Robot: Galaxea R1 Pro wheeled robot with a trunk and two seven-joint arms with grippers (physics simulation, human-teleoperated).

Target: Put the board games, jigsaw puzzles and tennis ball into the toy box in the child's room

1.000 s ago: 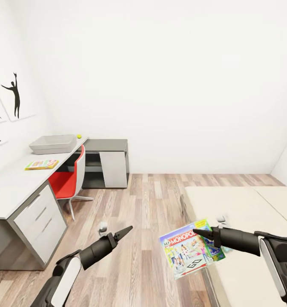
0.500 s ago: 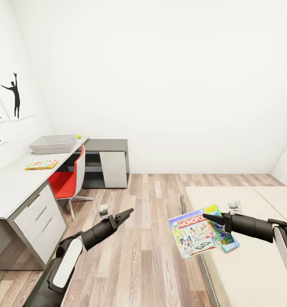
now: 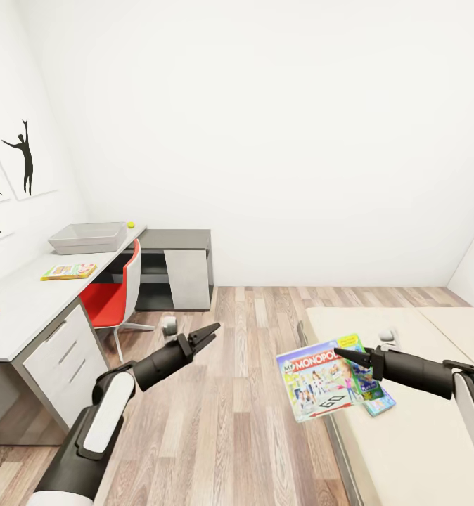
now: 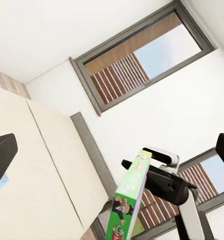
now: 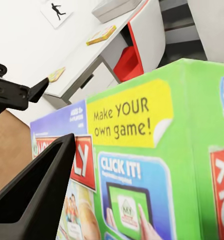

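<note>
Our right gripper (image 3: 344,353), closed on a board game (image 3: 321,380), has raised it slightly off the bed (image 3: 406,436) edge; our left gripper (image 3: 207,331) hangs open; toy box (image 3: 89,237) awaits at the table (image 3: 26,309) far corner.
</note>
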